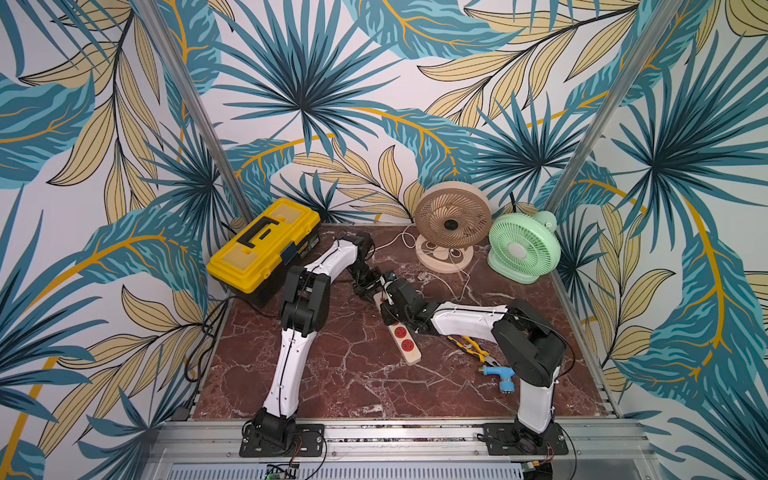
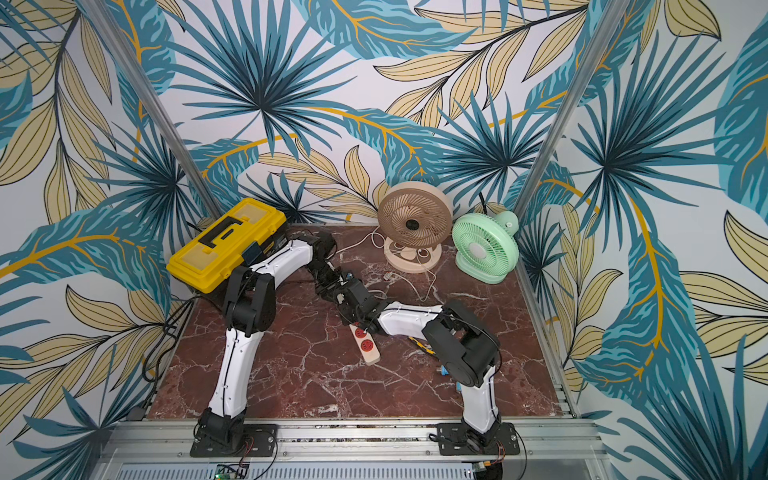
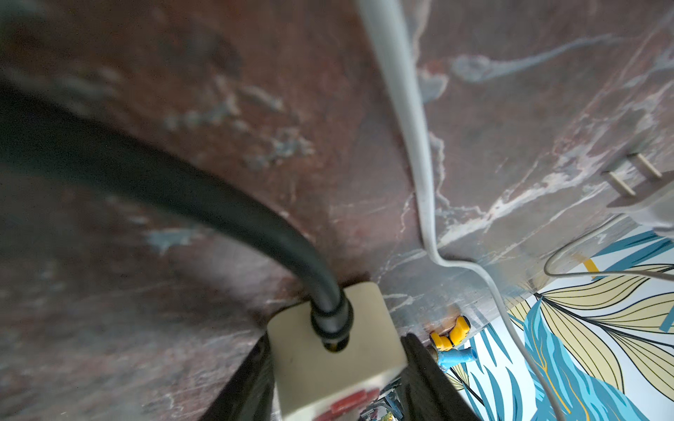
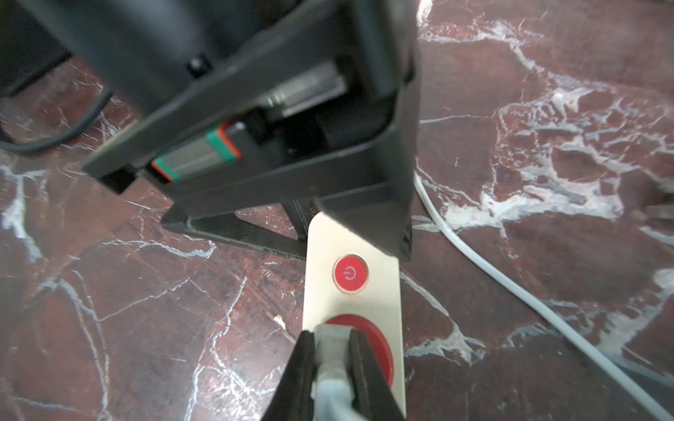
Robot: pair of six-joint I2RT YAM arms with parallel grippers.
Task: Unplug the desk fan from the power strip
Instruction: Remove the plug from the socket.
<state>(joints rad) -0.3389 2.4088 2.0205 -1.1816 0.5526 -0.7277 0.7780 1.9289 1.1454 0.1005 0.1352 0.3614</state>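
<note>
The cream-white power strip (image 1: pixel 406 343) lies mid-table with two red sockets showing. My left gripper (image 3: pixel 335 371) is shut on the strip's far end, one finger on each side, where the black cord (image 3: pixel 182 189) enters. My right gripper (image 4: pixel 331 339) is shut on a white plug (image 4: pixel 330 346) that sits at the red socket (image 4: pixel 379 350) beside the red power button (image 4: pixel 350 273). In both top views the two wrists meet over the strip's far half and hide it. The beige desk fan (image 1: pixel 453 224) stands at the back, and white cord (image 1: pixel 455 278) trails from its base.
A green fan (image 1: pixel 523 247) stands to the right of the beige one. A yellow toolbox (image 1: pixel 266 245) fills the back left. Yellow pliers (image 1: pixel 473 347) and a blue fitting (image 1: pixel 498 374) lie under the right arm. A loose two-prong plug (image 3: pixel 634 178) rests on the marble.
</note>
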